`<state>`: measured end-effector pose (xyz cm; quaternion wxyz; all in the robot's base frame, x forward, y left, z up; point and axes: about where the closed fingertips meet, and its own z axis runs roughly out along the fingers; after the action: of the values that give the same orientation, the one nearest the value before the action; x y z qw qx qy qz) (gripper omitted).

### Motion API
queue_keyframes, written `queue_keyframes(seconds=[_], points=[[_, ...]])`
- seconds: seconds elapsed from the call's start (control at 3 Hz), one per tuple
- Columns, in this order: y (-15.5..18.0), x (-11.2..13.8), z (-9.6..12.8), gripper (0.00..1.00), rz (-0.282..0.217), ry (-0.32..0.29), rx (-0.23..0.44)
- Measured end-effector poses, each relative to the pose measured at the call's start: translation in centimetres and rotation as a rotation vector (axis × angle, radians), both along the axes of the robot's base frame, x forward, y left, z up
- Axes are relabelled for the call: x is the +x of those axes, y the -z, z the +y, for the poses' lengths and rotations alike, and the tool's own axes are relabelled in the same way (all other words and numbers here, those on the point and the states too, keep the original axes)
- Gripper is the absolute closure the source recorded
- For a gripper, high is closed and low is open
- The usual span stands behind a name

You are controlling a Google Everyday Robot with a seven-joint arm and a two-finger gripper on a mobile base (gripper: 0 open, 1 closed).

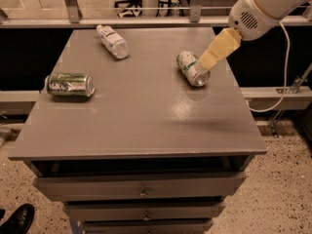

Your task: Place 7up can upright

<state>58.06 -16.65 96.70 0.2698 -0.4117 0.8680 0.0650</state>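
Observation:
The 7up can (189, 68), white and silver with green lettering, lies on its side on the right half of the grey table top (141, 111), its silver top pointing toward the front right. My gripper (212, 55), with tan fingers, reaches down from the upper right. Its tip overlaps the can in view. Whether it touches the can I cannot tell.
A darker green can (70, 84) lies on its side near the table's left edge. A clear plastic bottle (112, 41) lies at the back left. Drawers (141, 191) sit under the top. A cable (282, 82) hangs to the right. A shoe (17, 219) shows at the bottom left.

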Motion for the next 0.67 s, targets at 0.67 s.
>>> queue_keyframes(seconds=[0.67], points=[[0.9, 3.9, 1.9, 0.00, -0.008, 0.174, 0.110]])
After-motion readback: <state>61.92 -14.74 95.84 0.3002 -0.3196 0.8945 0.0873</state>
